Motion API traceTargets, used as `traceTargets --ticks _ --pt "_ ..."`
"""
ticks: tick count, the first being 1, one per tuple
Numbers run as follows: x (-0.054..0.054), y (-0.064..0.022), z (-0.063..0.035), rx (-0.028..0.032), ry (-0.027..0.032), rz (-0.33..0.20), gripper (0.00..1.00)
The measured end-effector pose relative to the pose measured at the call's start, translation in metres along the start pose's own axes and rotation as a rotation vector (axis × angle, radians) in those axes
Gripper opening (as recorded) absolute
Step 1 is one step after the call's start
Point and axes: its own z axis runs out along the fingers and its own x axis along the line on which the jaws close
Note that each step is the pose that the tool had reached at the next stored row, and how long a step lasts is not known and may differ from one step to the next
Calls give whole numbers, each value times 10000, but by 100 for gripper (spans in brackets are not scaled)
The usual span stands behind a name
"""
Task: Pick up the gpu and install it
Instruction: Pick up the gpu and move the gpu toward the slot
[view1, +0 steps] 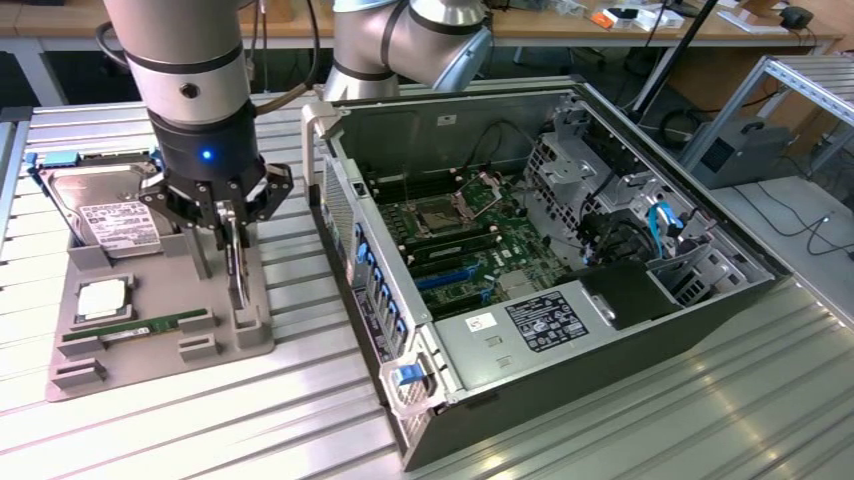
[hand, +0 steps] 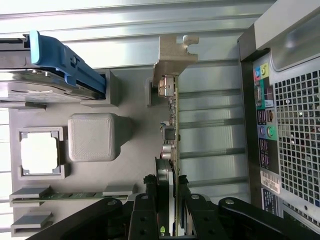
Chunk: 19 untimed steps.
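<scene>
Ribbed metal bench (view1: 200, 430), grey tray (view1: 160, 350): gripper (view1: 230, 235) partly closed, clamped on the upright gpu (view1: 236, 270) directly beneath it. Keep your lift straight so it clears the tray cleanly.

Silver ribbed worktop (view1: 601, 430); matte grey tray (view1: 160, 355). Black claw (hand: 166, 182), blue light (view1: 204, 155) above it. The gpu (hand: 174, 125): black face, greenish board edge, silver bracket (hand: 172, 52). Silver hard drive (view1: 114, 215), white label, blue carrier (hand: 65, 60). Green memory stick (view1: 158, 325). Green motherboard (view1: 467, 235), blue slots (view1: 445, 278), dark grey case (view1: 561, 400).
</scene>
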Motion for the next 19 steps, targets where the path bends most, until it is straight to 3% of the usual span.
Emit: traceTargets --ticks 19 --pt "-2 3 -66 0 -1 0 27"
